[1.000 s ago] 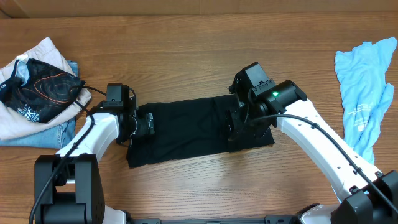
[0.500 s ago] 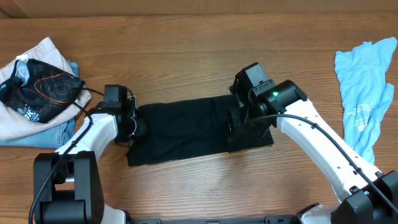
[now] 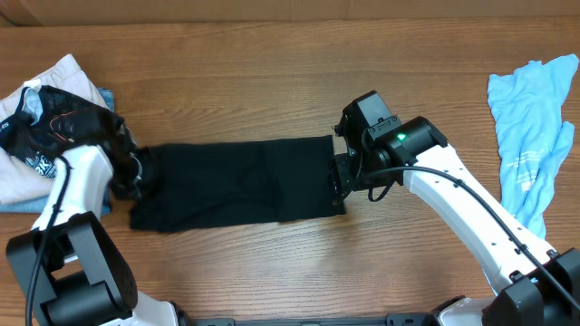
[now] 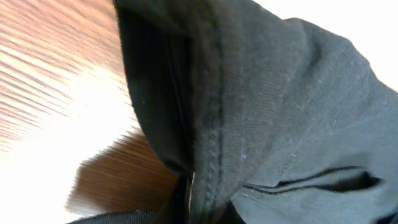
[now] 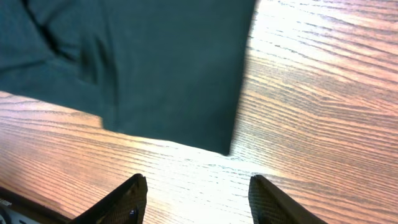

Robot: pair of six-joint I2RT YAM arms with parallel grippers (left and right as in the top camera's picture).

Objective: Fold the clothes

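Across the counter's middle, reaching toward its left edge, the black T-shirt [image 3: 227, 181] lies as a long folded band. Its left hem looks pinched in the left gripper [image 3: 136, 174]. The right gripper [image 5: 196, 185] hangs wide and empty beside the band's right corner. Soft, light, limp cloth: best taken at hems or corners.

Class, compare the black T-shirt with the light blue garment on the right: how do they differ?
Colour: the black T-shirt is dark, the light blue garment pale. Pose: the T-shirt lies flat in a long band, the blue one crumpled. Both rest on the table.
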